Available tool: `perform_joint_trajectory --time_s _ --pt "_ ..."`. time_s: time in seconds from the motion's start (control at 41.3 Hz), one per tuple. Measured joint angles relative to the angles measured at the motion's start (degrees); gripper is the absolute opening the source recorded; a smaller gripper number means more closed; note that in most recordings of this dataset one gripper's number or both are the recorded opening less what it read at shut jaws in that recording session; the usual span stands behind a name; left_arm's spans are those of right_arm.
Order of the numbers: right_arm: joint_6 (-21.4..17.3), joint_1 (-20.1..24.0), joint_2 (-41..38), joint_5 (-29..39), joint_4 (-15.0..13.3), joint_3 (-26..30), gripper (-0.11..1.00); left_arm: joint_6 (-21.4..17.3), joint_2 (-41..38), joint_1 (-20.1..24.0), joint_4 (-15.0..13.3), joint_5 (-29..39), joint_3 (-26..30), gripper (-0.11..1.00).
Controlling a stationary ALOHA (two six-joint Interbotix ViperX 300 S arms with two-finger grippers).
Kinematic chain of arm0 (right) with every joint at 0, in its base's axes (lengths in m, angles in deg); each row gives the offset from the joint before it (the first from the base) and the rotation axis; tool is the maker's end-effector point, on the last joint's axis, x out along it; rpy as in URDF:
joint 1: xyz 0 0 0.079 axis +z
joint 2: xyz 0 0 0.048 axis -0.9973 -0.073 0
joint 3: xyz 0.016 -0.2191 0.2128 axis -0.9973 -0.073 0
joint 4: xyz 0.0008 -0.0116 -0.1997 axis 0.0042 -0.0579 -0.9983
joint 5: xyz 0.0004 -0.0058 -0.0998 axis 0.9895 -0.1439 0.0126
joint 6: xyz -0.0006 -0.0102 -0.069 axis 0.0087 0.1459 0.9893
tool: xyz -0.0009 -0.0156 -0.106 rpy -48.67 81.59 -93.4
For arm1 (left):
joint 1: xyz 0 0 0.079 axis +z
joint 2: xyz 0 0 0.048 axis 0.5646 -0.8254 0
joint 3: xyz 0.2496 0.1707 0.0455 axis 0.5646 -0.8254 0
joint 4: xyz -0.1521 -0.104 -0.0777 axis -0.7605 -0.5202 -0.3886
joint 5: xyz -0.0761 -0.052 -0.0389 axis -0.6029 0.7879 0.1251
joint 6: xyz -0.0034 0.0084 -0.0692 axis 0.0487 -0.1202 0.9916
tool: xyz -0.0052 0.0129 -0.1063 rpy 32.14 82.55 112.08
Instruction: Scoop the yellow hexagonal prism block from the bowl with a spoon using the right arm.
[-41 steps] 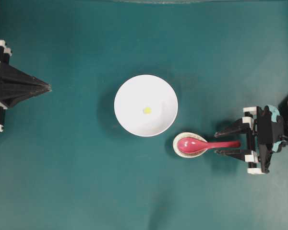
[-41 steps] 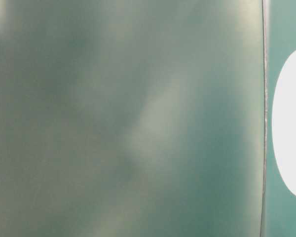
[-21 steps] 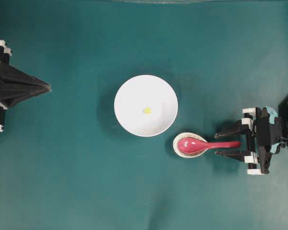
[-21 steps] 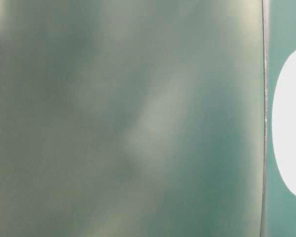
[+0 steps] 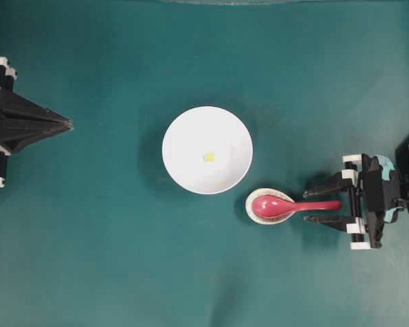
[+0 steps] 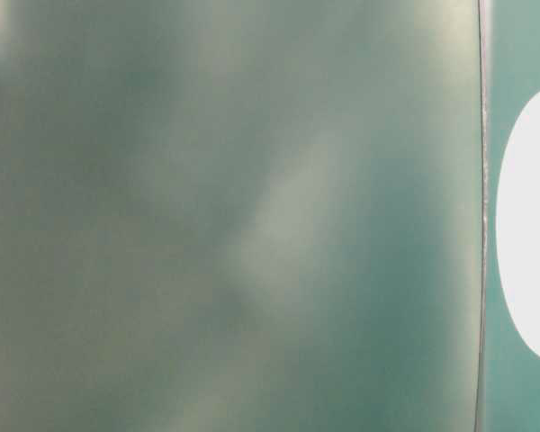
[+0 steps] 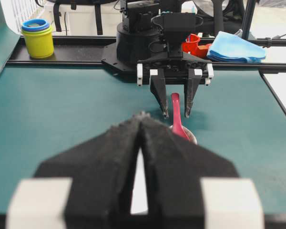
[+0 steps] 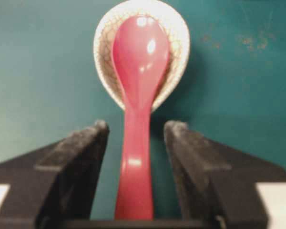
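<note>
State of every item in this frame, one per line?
right gripper: open, jaws either side of the spoon handle, not closed on it.
left gripper: shut, holding nothing.
spoon: scoop resting in the speckled dish.
yellow block: lying in the white bowl.

A robotics lab: two black arms (image 7: 157, 28) bolted at a teal mat (image 5: 123, 259), with stacked cups (image 7: 37, 37) and a blue cloth (image 7: 236, 47) behind.

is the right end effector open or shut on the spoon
Open: the right end effector straddles the spoon handle, with gaps showing on both sides of it.
</note>
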Motion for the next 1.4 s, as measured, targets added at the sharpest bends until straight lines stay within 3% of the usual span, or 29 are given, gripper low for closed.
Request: perform_joint_trajectory --time_s 0.315,0.63,1.404 --pt "0.0 0.0 -0.1 0.0 0.0 0.1 0.55 0.0 0.0 0.0 0.1 0.0 0.0 0.03" --pt "0.0 0.0 -0.1 0.0 0.0 0.1 0.42 0.0 0.0 0.0 0.1 0.0 0.0 0.03" --pt "-0.1 -0.2 0.0 0.0 0.1 0.6 0.25 0.0 0.0 0.0 0.1 0.1 0.0 0.03"
